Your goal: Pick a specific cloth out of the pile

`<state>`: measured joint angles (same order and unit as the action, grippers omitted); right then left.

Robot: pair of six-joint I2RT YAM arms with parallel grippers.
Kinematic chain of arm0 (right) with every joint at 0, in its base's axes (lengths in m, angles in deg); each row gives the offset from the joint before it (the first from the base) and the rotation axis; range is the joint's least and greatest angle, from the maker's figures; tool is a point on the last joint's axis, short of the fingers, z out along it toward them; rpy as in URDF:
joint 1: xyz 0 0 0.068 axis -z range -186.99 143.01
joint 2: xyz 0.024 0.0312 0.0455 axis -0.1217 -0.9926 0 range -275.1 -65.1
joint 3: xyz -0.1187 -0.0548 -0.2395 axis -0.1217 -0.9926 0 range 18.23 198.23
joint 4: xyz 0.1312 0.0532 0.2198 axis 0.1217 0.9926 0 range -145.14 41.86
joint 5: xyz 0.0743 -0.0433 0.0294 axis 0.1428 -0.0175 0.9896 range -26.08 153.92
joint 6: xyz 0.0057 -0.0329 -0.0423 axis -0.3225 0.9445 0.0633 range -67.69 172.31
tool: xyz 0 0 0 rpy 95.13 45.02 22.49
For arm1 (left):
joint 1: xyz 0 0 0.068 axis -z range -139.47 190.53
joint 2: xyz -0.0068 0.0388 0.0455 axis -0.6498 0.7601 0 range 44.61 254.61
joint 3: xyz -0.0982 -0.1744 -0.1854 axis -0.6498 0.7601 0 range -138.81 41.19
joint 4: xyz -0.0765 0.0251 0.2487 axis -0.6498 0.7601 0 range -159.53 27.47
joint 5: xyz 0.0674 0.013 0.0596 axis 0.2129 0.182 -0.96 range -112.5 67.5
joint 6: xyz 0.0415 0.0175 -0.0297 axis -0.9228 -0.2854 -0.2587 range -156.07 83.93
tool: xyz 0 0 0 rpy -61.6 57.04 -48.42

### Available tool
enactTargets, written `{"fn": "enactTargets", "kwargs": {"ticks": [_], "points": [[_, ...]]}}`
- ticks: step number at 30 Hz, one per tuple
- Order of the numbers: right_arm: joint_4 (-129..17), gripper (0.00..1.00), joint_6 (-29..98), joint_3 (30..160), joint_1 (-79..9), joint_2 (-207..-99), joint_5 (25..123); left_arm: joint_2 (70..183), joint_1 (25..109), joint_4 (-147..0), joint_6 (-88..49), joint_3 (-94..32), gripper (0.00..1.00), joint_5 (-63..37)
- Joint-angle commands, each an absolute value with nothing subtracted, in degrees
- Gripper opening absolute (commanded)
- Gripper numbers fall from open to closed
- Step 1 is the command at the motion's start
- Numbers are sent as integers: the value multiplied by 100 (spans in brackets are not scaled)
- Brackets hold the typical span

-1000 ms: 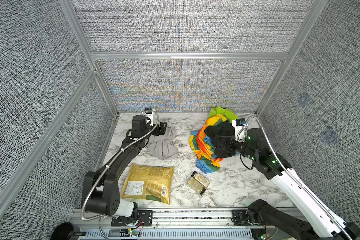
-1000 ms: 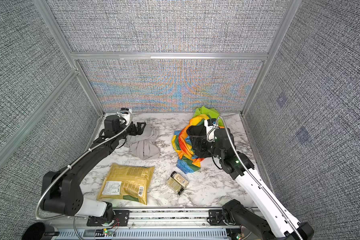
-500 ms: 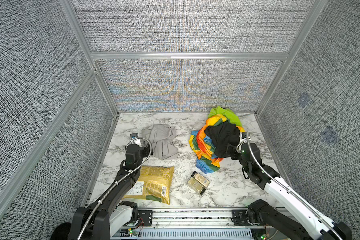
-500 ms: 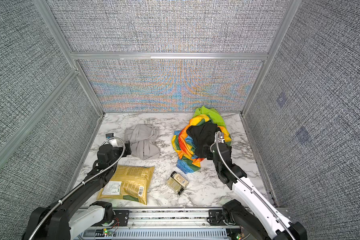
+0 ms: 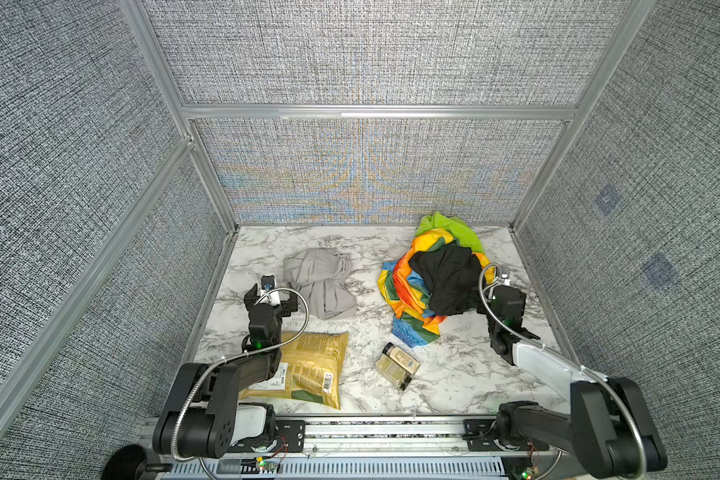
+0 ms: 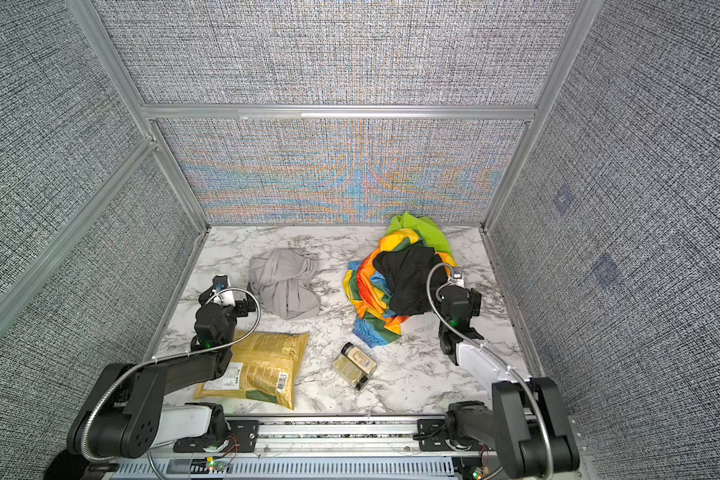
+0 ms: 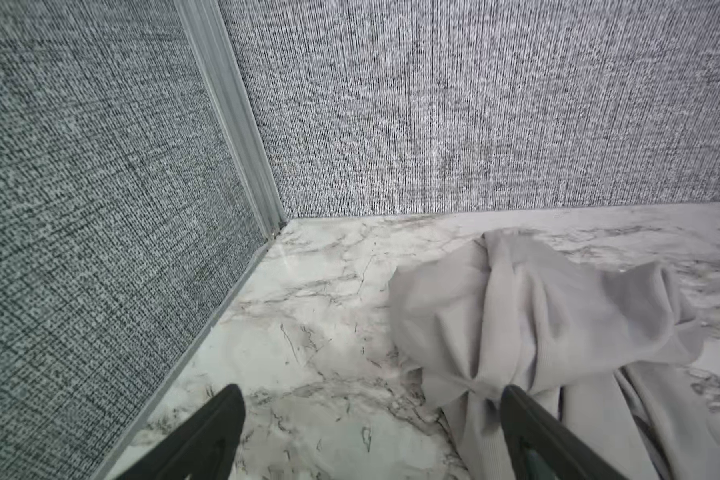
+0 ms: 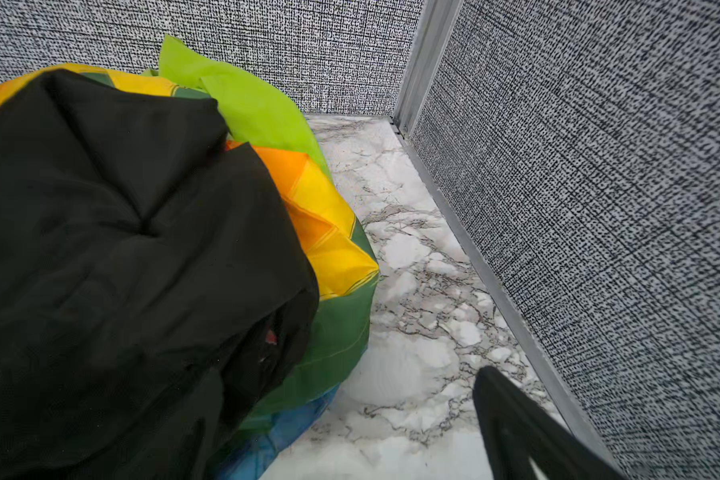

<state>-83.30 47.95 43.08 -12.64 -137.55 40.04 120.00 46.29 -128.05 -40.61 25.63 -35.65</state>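
Marble tabletop point(image 5: 362, 249), grey woven walls point(image 5: 371, 54); left gripper point(image 7: 366, 395) and right gripper point(image 8: 356, 386) spread wide

cloths point(image 5: 321, 282): 3 | bag point(image 5: 308, 365): 1 | jars point(image 5: 398, 365): 2 | arms point(image 5: 262, 328): 2

Black arms point(image 5: 262, 324) and fingers point(image 7: 213, 432), white links point(image 5: 545, 365), silver corrugated cables point(image 5: 307, 309).

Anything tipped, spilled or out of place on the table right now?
Only the two small jars look odd: they lie on their sides near the yellow bag, nothing spilled. The grey cloth lies crumpled, apart from the pile.
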Motion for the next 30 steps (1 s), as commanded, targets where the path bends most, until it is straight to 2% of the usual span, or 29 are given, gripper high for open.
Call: {"fn": "enactTargets", "kwargs": {"ticks": [1, 3, 5, 13, 15, 21, 30], "points": [[-9237, 99, 4887, 4402, -1184, -14054, 4328, 11805, 4624, -12536, -4021, 2432, 99, -3515], [-9331, 99, 4951, 4411, -1174, -14222, 4429, 11663, 4610, -12793, -3865, 2735, 99, -3861], [-9426, 99, 4971, 4419, -1165, -14400, 4410, 11712, 4550, -12963, -3771, 2918, 99, -3750], [-11020, 99, 5029, 3725, -1043, -15034, 4933, 13230, 4468, -15224, -3833, 3439, 99, -3366], [-11431, 99, 5046, 3588, -1007, -15227, 5078, 13115, 4465, -14867, -3835, 3357, 99, -3273], [-11335, 99, 4945, 3603, -701, -15221, 5783, 13081, 4408, -14591, -3785, 3251, 99, -3231], [-11193, 99, 5011, 3660, -760, -15193, 5699, 13149, 4330, -14552, -3740, 3175, 99, -3077]]}}
